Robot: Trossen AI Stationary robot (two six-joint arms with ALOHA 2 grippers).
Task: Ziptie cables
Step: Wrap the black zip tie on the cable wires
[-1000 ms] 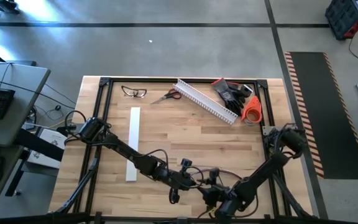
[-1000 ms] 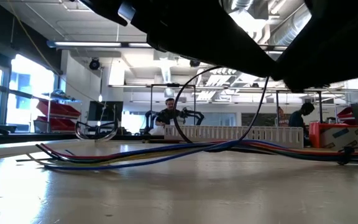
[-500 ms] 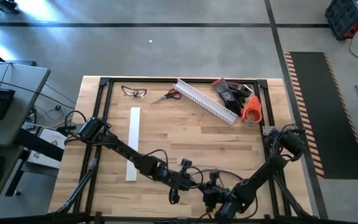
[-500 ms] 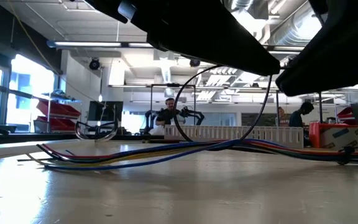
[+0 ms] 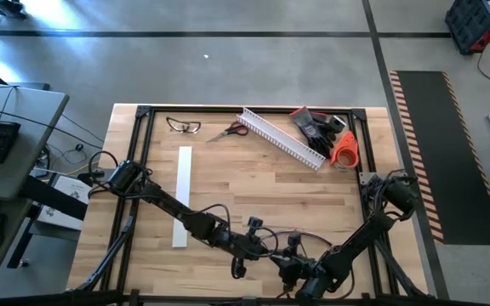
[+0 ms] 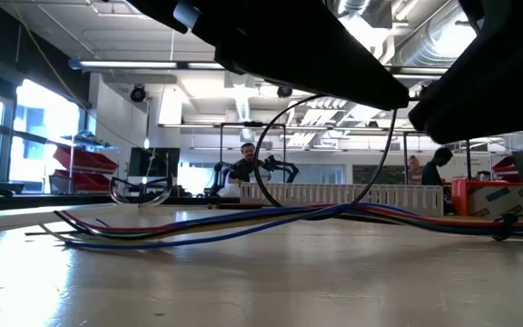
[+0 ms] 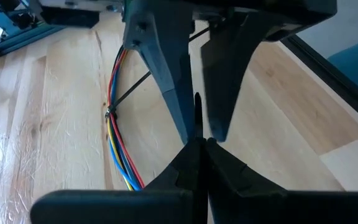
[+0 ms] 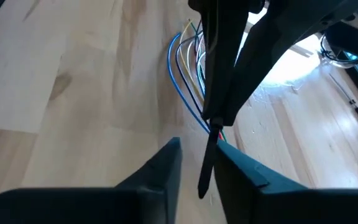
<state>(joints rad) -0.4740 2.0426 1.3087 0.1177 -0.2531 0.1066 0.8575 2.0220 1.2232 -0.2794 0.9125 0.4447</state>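
The cables [image 7: 118, 134], a bundle of thin coloured wires, lie on the wooden table near its front edge [image 6: 198, 227] [image 8: 188, 62]. One ziptie [image 7: 109, 112] is wrapped round them, its dark tail sticking out. My left gripper [image 7: 197, 144] is shut on another thin dark ziptie [image 8: 206, 163]. My right gripper [image 8: 197, 149] faces it, open by a narrow gap, with the strip standing between its fingers. I cannot tell whether either finger touches it. In the high view both grippers meet near the front middle [image 5: 283, 255]. My left gripper pinches the ziptie between its two fingertips [image 8: 215, 121], which come slanting down from the table's left. The strip's free length [image 8: 204, 177] sticks out beyond the tips toward my right gripper. Which end of the strip is held, I cannot tell.
Along the far edge lie glasses [image 5: 183, 126], scissors [image 5: 228, 132], a white slotted channel [image 5: 281, 136], dark gloves [image 5: 317, 126] and an orange tape roll [image 5: 344, 149]. A white flat strip [image 5: 182, 195] lies at the left. A black frame [image 5: 139, 170] borders the table.
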